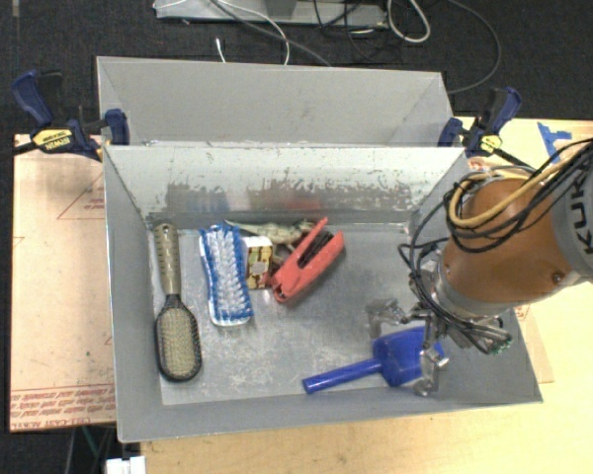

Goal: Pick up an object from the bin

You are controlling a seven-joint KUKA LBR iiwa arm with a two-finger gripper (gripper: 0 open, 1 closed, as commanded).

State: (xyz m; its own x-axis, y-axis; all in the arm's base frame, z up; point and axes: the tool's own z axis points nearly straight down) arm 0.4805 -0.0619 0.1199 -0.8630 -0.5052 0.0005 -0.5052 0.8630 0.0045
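Blue scoop [376,368] at hand [427,355]; hairbrush [176,336], red tool [306,262] well apart.

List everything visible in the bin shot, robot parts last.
hairbrush: 1, dark head with grey handle, left side of the bin
scrub brush: 1, blue and white, just right of the hairbrush
red tool: 1, red, centre back, lying tilted
small bits: a few, beige and yellow, between scrub brush and red tool; kind unclear
scoop-like thing: 1, blue, front right
bin: 1, grey metal
gripper: 1, metal, over the scoop-like thing's head
arm: 1, orange cover with cables, from the right
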